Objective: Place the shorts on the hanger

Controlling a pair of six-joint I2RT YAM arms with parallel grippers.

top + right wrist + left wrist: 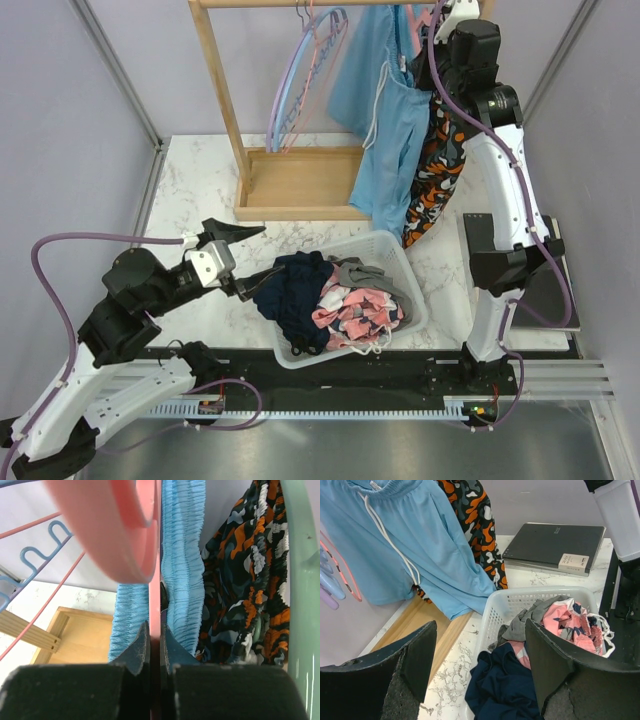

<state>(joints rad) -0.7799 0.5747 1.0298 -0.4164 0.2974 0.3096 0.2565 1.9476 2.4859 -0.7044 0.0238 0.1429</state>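
**Right claw (155, 632) pinched on the hanger (155, 580); left claw (250, 262) spread wide by the basket (400, 255)**

My right claw is closed to a sliver. Its two dark fingers nip a thin pink bar of the hanger between them. The shorts (184, 555) hang tight against that bar, their ruched waistband showing on both sides of it just above my fingertips. I cannot tell whether my fingers also catch the cloth. A patterned garment (240, 580) hangs just to the right of the shorts. Seen from above, the shorts drape from the top of the wooden rack (300, 185), and their hem ends near the basket's far rim. My left claw stands wide apart and holds nothing. It hovers high above the table at the basket's left side, near the navy clothes (295, 295).
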